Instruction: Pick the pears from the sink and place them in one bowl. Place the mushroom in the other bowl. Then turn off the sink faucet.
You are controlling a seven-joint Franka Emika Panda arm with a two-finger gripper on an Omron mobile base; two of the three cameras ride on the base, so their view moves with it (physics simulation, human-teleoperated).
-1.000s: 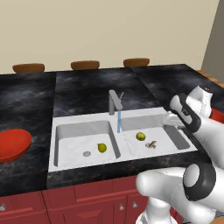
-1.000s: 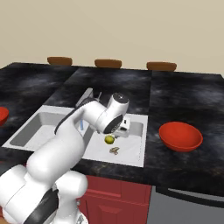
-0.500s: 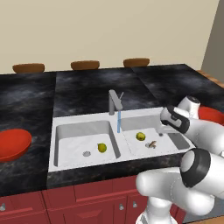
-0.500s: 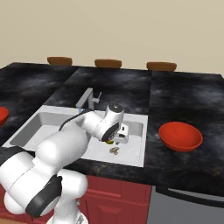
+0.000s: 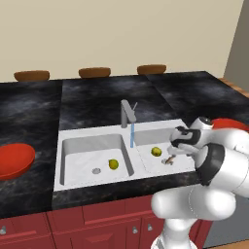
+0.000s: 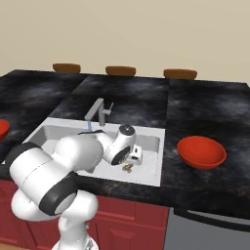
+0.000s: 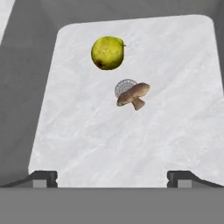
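Black countertop carrying the white sink; faucet running. Red bowls on either side. Gripper, jaws spread wide and empty, above right basin. One pear per basin. Mushroom lying partly over the right drain.

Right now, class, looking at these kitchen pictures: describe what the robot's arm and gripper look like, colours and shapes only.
The arm is glossy white, built of fat rounded segments with dark grey bands at the joints. It ends in a white wrist with a black ring and a small boxy gripper. In the hand view, the fingertips are small, dark grey and flat-topped.
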